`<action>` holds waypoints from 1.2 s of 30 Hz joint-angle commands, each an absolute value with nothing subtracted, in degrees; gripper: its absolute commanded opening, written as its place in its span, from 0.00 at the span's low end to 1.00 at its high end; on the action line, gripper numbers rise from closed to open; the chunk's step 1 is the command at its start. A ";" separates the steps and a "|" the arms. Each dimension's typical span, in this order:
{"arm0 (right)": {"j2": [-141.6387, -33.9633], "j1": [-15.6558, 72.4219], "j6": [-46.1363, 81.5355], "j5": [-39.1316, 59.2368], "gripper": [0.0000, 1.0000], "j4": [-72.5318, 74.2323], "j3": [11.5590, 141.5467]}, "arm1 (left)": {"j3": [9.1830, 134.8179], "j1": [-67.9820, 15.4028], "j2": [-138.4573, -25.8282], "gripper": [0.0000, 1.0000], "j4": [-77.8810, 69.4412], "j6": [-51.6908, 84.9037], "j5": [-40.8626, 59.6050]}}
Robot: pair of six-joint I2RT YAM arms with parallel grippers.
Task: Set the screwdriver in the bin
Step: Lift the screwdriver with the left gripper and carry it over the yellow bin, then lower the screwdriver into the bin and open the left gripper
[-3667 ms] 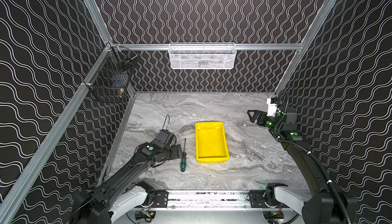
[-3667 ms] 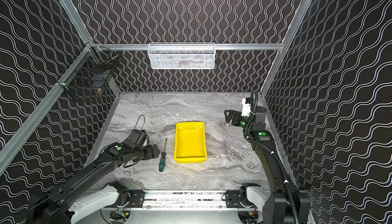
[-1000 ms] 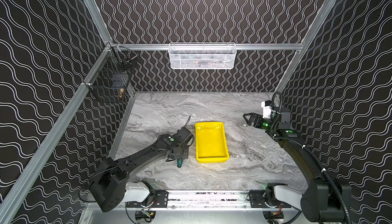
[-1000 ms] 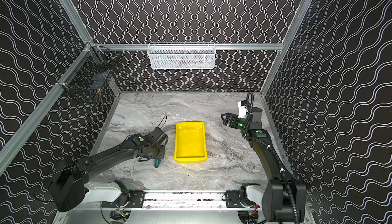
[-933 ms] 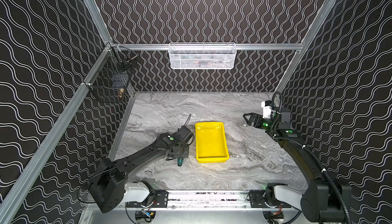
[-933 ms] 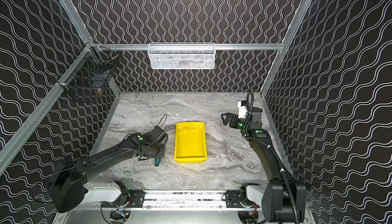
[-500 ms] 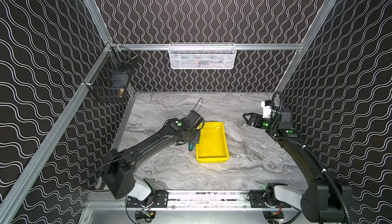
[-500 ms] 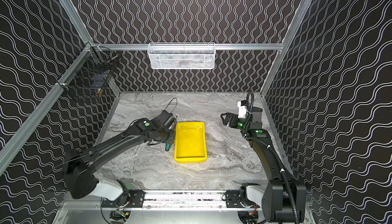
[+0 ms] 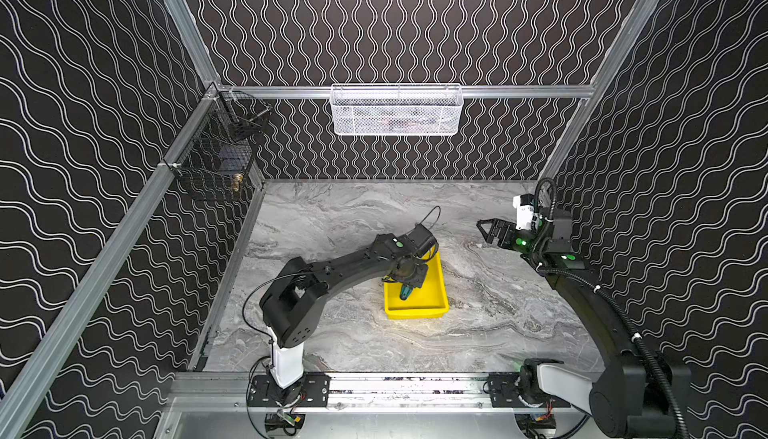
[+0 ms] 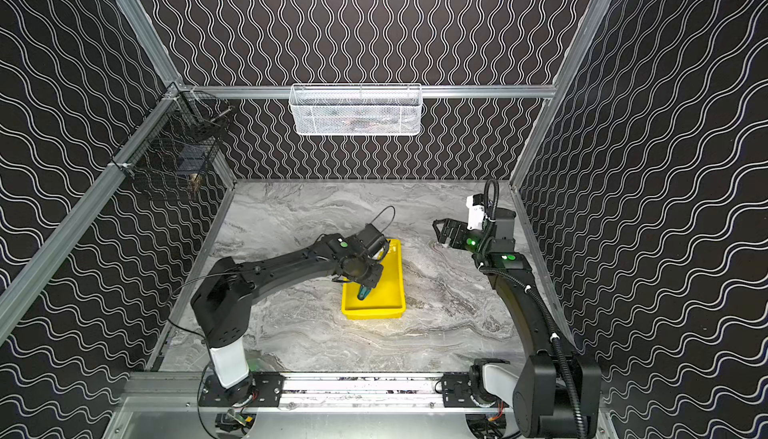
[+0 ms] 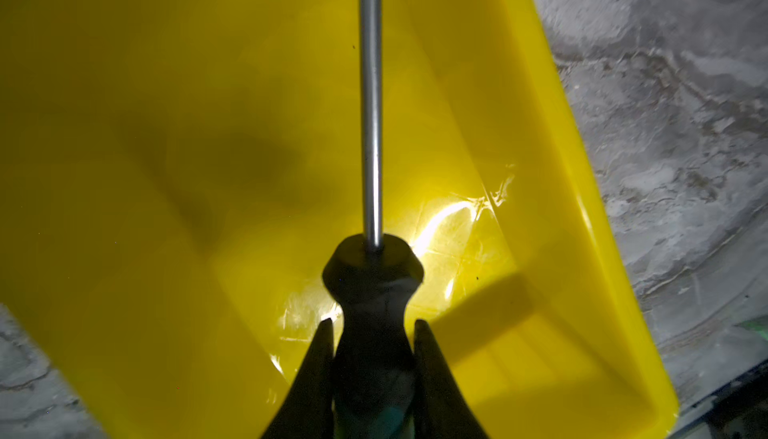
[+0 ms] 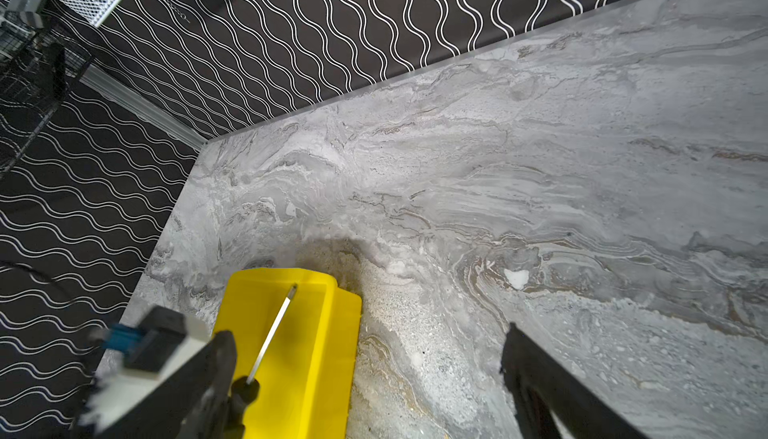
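Nearest me, off the front rail (image 9: 395, 387), the left arm (image 9: 332, 266) reaches far and to the right, its wrist bent down over the bin (image 9: 415, 313). The left gripper (image 11: 374, 324) is clamped on the screwdriver (image 11: 371, 133), both fingers pressed against the dark neck of the handle. In both top views the green butt of the handle pokes out on the near side of the gripper, over the near half of the bin. The shaft runs away from the hand toward the far wall, so the long axis lies along the bin's length and inside its rim. In the right wrist view the tip sits just short of the far wall; I cannot tell whether it touches the floor.

Everything I need is straight below the hand, so I judge the next move is a short lowering and letting go.

Farther off to the right, the right gripper (image 9: 484, 231) hangs with its jaws spread and nothing between them, well apart from the bin.
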State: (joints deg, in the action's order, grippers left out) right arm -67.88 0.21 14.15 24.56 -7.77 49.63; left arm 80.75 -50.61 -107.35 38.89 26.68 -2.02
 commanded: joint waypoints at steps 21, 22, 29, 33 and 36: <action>-66.48 0.18 13.64 23.82 1.00 -7.65 50.19 | 79.07 -51.06 -113.02 0.19 36.71 24.38 -3.23; -66.31 0.16 13.56 23.61 1.00 -7.78 50.19 | 79.25 -51.06 -113.17 0.20 36.89 24.26 -3.40; -65.66 0.18 13.21 23.16 1.00 -8.31 50.09 | 80.54 -51.07 -113.12 0.31 37.39 24.32 -3.12; -65.22 0.18 13.01 22.77 1.00 -8.60 50.01 | 81.85 -51.06 -112.68 0.39 37.50 24.02 -2.39; -64.93 0.18 12.90 22.61 1.00 -8.79 50.10 | 83.61 -51.07 -112.86 0.47 38.53 23.64 -2.02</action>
State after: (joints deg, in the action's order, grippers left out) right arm -65.34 0.21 13.72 23.03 -8.67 49.65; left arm 82.48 -51.03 -113.10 37.60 24.71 -2.70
